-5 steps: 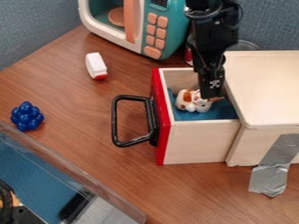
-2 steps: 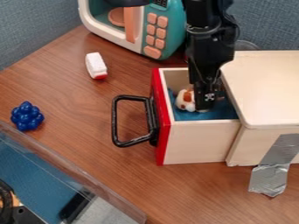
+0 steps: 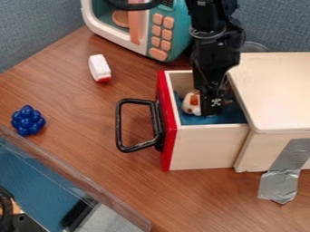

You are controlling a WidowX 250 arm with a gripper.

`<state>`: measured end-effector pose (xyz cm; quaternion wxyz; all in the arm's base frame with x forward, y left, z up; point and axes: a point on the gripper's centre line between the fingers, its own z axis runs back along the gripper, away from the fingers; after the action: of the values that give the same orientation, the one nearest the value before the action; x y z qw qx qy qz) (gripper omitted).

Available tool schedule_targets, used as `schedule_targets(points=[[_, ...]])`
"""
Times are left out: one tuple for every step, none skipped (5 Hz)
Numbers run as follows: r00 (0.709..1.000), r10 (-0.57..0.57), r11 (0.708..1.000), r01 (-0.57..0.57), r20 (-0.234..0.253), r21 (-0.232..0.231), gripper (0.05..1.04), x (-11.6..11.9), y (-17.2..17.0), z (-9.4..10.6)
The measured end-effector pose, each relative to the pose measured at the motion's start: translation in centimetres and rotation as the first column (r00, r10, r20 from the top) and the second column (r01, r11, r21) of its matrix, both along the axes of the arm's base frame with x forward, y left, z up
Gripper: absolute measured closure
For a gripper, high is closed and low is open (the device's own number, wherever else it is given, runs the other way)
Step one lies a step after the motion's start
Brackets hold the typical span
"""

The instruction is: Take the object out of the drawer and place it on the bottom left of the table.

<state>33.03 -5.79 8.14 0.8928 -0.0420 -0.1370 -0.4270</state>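
Note:
The black gripper (image 3: 212,107) hangs down inside the pulled-out drawer (image 3: 203,147), over its blue lining. A small white toy animal with brown-orange patches (image 3: 190,103) lies in the drawer, and the gripper covers its right part. From this angle I cannot tell whether the gripper holds the toy. The drawer has a red front and a black handle. The wooden table (image 3: 103,186) stretches to the lower left.
A blue knobbly toy (image 3: 28,120) is at the left, and a white and red block (image 3: 99,68) lies further back. A teal toy microwave (image 3: 163,27) stands behind. A clear-walled bin (image 3: 72,174) fills the lower-left corner, and the wooden drawer box (image 3: 281,90) is at the right.
The gripper has moved down and slightly left into the drawer, and now hides more of the toy animal. The drawer and the other objects have stayed put.

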Motion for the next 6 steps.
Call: schedule_targets(points=[[0.998,0.027,1.000,-0.027,-0.049,-0.007,0.085,-0.2,0.6,-0.9],[0.996,0.053,0.999,-0.054,-0.076,-0.002,0.139,0.3,0.7,-1.5],[0.995,0.059,0.998,-0.059,-0.080,0.003,0.429,0.9,0.8,-1.6],[0.996,0.044,0.999,-0.044,-0.080,-0.002,0.641,0.8,0.6,-1.6],[0.998,0.007,0.999,-0.009,-0.062,-0.034,0.712,0.2,-0.3,-0.2],[0.998,-0.060,0.996,0.059,-0.010,-0.061,0.793,-0.4,-1.9,2.3]])
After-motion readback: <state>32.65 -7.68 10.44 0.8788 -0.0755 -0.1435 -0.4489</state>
